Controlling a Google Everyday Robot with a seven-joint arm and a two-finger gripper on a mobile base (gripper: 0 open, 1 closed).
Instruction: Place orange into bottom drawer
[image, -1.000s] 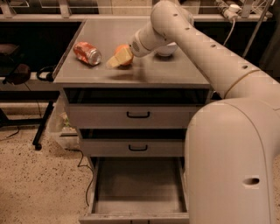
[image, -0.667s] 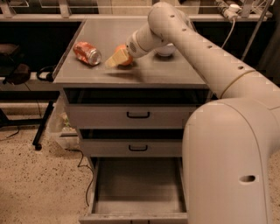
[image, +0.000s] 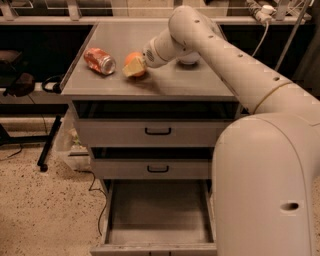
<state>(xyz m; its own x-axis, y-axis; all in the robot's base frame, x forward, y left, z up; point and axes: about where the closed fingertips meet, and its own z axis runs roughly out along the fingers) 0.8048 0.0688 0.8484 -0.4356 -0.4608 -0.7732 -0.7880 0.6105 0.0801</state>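
Note:
The orange (image: 135, 59) sits on the grey cabinet top (image: 165, 82), left of centre. My gripper (image: 132, 68) is right at the orange, reaching in from the right, with its pale tip in front of the fruit's lower part. The bottom drawer (image: 157, 215) is pulled out, and its plain grey inside shows nothing in it. The arm stretches from the lower right up over the cabinet top.
A crushed red-orange soda can (image: 100, 61) lies on the cabinet top just left of the orange. A white bowl (image: 190, 61) stands behind the arm. The two upper drawers (image: 158, 132) with black handles are nearly closed. Cables and a stand leg (image: 47, 145) lie on the floor to the left.
My gripper has shifted slightly left and down on the cabinet top, and more of the orange now shows above it. The can and the drawers have not moved.

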